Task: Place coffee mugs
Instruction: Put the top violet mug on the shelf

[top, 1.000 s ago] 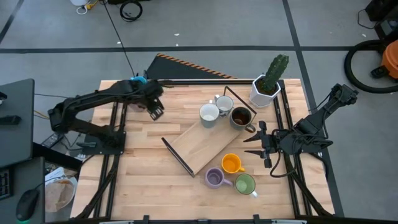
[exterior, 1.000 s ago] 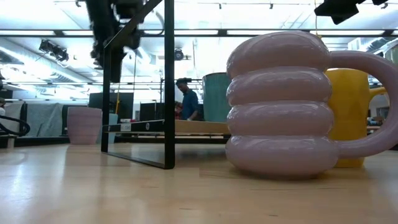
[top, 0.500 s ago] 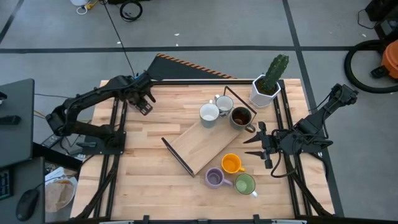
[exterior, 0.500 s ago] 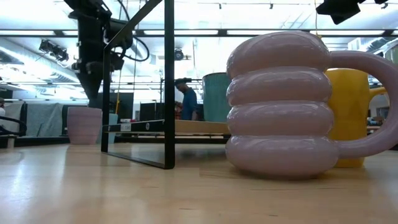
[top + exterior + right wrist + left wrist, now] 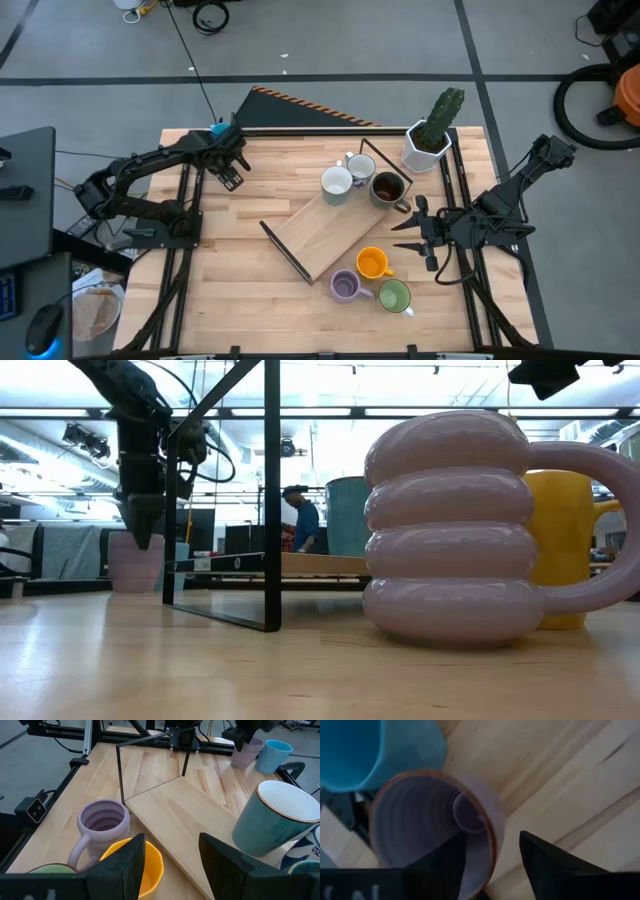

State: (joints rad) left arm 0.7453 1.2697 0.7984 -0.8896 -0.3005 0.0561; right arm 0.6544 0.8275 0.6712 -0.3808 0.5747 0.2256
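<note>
My left gripper is open at the table's far left corner, lowered over a lavender mug. One finger stands inside the mug and the other outside its wall. The low view shows the gripper just above that mug. A bright blue mug stands beside it. A white mug, a white mug with a dark blue pattern and a dark brown mug stand on a wooden board. Orange, ribbed purple and green mugs stand on the table. My right gripper waits open near the brown mug.
A white faceted pot with a cactus stands at the far right corner. Black wire frames rise at the board's two ends. Bare tabletop lies between the board and the left arm. A person shows in the room behind.
My left gripper has moved toward the table's left edge, away from the board, and come down over the lavender mug at the far left corner. No mug has moved.
</note>
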